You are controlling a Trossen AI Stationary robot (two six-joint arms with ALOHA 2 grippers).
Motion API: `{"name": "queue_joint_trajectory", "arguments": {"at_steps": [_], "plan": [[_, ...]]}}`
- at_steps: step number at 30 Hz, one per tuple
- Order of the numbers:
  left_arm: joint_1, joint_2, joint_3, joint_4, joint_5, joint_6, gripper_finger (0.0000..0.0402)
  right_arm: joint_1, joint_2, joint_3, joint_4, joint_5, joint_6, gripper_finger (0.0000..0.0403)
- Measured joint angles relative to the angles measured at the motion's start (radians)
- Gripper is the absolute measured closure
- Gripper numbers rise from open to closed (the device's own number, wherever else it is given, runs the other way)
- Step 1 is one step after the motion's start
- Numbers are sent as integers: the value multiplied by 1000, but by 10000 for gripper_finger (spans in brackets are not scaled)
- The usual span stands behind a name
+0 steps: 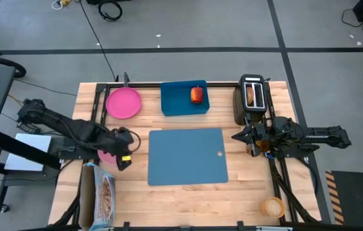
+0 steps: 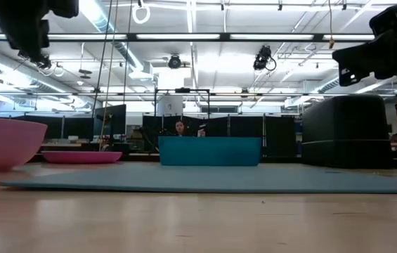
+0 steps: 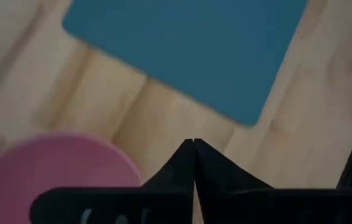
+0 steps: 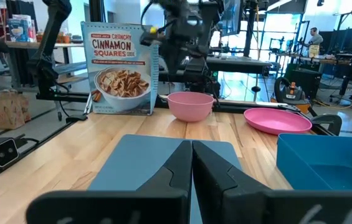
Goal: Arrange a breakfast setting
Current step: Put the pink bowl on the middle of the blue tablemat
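The setting is barely begun, by the look of it. The mat [image 1: 187, 156] lies flat in the middle of the table [image 1: 187, 205] with nothing on it. The plate [image 1: 123, 102] sits at the far left, well apart from the mat. The bowl [image 1: 107, 156] is just off the mat's left edge, mostly hidden in the high view under the left gripper [image 1: 124, 153]. That gripper hovers above the bowl with its fingers pressed together and holds nothing. The apple [image 1: 196, 95] rests in the blue tray [image 1: 175, 106] behind the mat. The toast [image 1: 251, 95] stands in a slot of the toaster [image 1: 240, 106] at the far right. An orange cup [image 1: 273, 206] sits near the front right corner. I see no spoon in any view.

So all 6 pieces seem left to place. The right gripper [image 1: 248, 136] waits off the mat's right edge, in front of the toaster, closed and empty.

A cereal box [image 1: 103, 196] stands at the front left, near the bowl, and could crowd the left arm there. The toast probably needs a lift straight up out of its slot, and the tray wall stands between the apple and the mat.
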Motion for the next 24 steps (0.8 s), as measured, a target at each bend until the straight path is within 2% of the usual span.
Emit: {"name": "queue_joint_trajectory", "arguments": {"at_steps": [3,9,19,24], "plan": [[-31,51,3,-12,47,-55,384,0,0,0,1,0,0,382],[-51,128,2,-74,39,-169,362,0,0,0,0,0,0,382],[5,247,2,-153,45,-314,222,0,0,0,51,0,0,382],[60,296,2,-137,58,-291,194,0,0,0,130,0,54,382]]}}
